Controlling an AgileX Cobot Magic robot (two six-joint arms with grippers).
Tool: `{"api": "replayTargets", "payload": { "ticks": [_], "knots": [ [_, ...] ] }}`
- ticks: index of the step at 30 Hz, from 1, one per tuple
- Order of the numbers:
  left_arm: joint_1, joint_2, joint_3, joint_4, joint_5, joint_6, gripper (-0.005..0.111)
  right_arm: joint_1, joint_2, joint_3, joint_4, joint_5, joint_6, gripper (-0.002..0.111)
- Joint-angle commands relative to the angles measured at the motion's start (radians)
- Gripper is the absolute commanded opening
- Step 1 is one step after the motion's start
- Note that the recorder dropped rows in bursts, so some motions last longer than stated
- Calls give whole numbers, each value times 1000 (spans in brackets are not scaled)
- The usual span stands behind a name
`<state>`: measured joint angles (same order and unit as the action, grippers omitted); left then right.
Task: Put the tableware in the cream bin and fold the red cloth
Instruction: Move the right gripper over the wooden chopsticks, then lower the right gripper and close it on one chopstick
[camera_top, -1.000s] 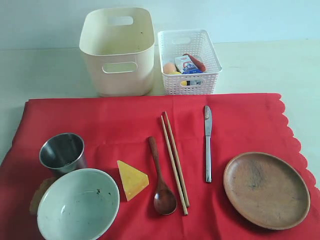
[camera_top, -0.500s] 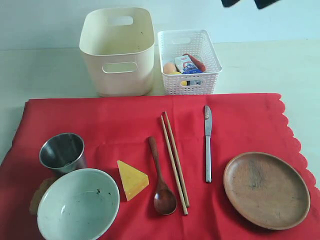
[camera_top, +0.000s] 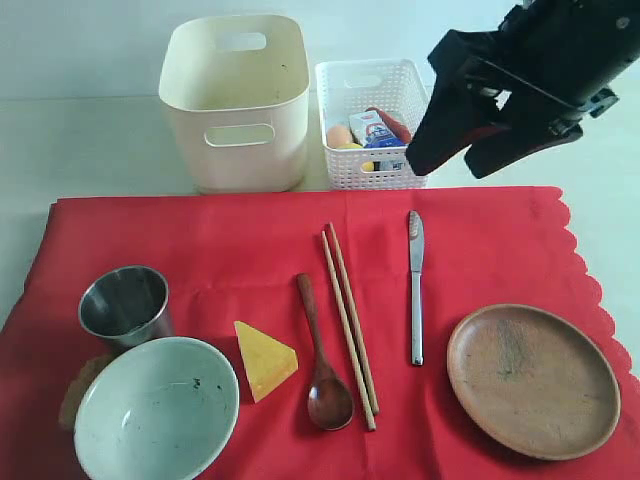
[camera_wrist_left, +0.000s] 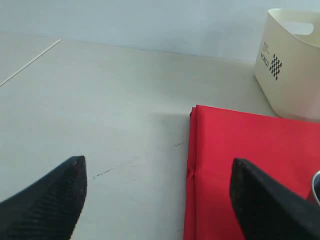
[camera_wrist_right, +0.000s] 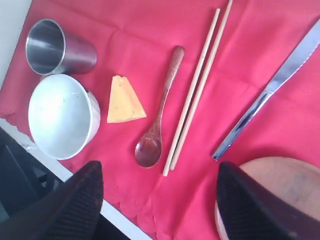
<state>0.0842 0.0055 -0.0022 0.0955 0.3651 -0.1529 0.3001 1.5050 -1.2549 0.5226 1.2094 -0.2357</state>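
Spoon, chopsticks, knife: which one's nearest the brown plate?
The silver table knife: it lies next to the round brown plate, while the chopsticks and wooden spoon lie beyond it.

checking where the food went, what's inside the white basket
An egg, a small carton, a red-orange piece and something yellow. The basket's wall and the right arm hide the rest.

spoon (camera_top: 317, 345) left of chopsticks (camera_top: 350, 325), knife (camera_top: 416, 290) right

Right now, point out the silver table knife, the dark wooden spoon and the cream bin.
silver table knife (camera_top: 416, 290), exterior view, on its handle.
dark wooden spoon (camera_top: 316, 340), exterior view, on its handle.
cream bin (camera_top: 240, 165), exterior view, on its front wall.
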Motion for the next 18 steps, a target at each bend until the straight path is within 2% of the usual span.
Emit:
{"api": "replayTargets", "payload": {
  "ticks": [1,4,8,14,18],
  "knots": [
    [-3,-5,2,-2,-10,-3,75,-4,70,5,91,-60,-39,62],
    [-3,-5,2,-2,-10,-3,75,26,122,5,115,-60,-90,62],
    [-3,-5,2,-2,-10,-3,75,131,182,5,-8,-105,-66,62],
    [-3,-5,2,-2,-10,-3,75,294,264,-1,-305,-183,133,62],
    [-3,-5,2,-2,-10,-3,75,367,311,-1,-411,-202,236,62]
  ]
}}
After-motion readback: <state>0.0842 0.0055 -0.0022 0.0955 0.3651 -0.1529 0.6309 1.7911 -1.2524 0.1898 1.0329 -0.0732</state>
